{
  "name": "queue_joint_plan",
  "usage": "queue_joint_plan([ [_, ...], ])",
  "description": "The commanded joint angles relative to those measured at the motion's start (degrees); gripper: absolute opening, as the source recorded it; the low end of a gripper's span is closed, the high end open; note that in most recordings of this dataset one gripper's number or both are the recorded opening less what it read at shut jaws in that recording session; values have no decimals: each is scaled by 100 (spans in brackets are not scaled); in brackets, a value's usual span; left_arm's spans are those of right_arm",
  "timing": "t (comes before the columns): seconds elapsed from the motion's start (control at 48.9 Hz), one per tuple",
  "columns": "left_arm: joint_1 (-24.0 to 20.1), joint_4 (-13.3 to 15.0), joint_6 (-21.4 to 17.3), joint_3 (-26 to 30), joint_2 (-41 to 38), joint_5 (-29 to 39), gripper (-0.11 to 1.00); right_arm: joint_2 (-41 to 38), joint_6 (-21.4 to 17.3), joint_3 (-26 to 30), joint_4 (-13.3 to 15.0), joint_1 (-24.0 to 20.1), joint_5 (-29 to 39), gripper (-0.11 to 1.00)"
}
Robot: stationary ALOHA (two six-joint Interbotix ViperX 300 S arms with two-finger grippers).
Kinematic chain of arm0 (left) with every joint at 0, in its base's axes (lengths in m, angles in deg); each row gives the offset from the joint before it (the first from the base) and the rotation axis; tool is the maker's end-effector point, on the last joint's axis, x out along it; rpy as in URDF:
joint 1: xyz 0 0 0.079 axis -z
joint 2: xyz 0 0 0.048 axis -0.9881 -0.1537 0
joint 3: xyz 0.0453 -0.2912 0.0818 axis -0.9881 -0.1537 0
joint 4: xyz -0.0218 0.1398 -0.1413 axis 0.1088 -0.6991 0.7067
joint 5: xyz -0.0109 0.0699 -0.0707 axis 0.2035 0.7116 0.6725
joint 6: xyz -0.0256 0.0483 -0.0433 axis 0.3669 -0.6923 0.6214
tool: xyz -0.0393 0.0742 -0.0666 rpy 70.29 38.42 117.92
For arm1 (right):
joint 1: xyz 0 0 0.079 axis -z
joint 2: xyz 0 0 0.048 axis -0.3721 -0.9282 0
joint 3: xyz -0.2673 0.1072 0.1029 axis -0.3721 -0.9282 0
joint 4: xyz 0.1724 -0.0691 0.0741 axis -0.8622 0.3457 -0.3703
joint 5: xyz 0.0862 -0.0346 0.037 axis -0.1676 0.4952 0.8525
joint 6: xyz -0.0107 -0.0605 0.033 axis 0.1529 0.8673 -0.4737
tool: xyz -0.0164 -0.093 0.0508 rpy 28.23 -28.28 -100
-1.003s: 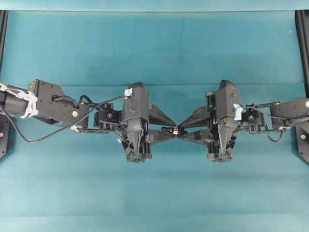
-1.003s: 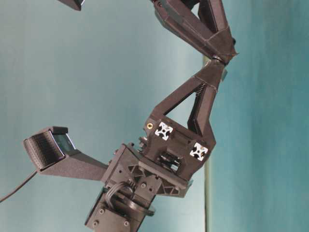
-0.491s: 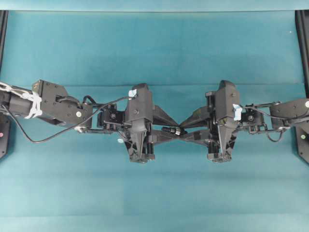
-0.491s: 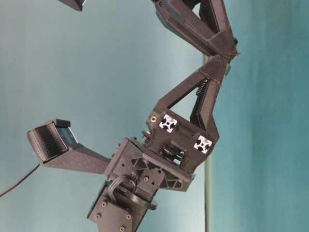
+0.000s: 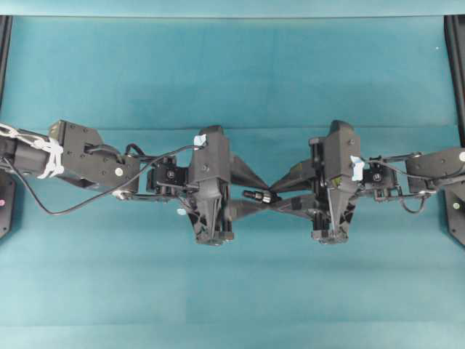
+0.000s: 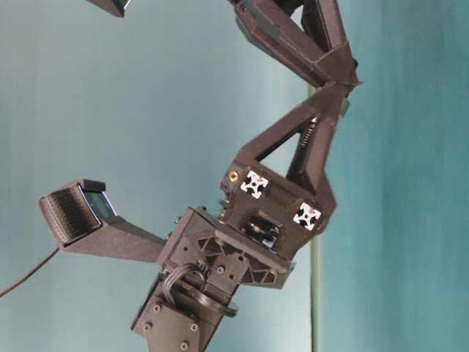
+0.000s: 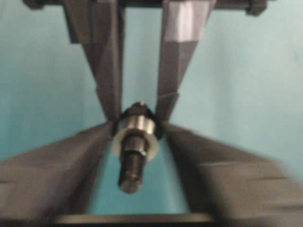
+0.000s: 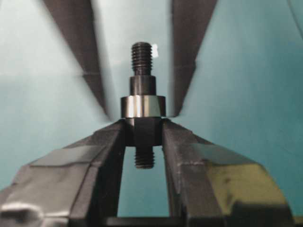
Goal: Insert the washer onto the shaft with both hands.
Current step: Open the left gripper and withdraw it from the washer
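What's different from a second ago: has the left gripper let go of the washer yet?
Yes. The left gripper has spread its fingers, and the washer now sits on the shaft, against the right gripper's fingertips. The left fingers stand just beside the washer. The right gripper has stayed clamped on the shaft, and neither arm has visibly shifted.

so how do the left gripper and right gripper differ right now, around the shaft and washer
The right gripper is shut on the shaft, fingers pressed against its thick part; the left gripper has its jaws spread, fingers standing off either side of the washer. So the right gripper alone carries the shaft, with the washer already seated on it, while the left gripper holds nothing. Both are black with long pointed fingers and meet tip to tip above the teal surface.
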Motion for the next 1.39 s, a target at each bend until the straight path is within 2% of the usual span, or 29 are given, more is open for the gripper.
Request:
queue_joint_plan([
  [0.0,9,-18,0,97,97,-26,86,44,-35,97,-9,0,-79,0],
  [0.061,9,-18,0,97,114,-9,95,44,-35,97,-9,0,-70,0],
  [0.184,9,-18,0,105,141,70,90,53,-35,97,-9,0,-70,0],
  [0.348,35,-18,0,79,308,387,91,53,-35,97,-9,0,-79,0],
  [0.553,97,-18,-18,-105,1002,1028,91,79,-35,44,-9,-35,-88,0],
  [0.798,97,-18,18,-677,1854,1714,91,123,-44,35,-18,-185,-158,0],
  [1.023,167,-18,35,-1020,2180,1758,90,202,-53,35,-9,-448,-141,0],
  [1.371,202,-18,35,-1046,2188,1811,90,229,-53,18,-9,-519,-114,0],
])
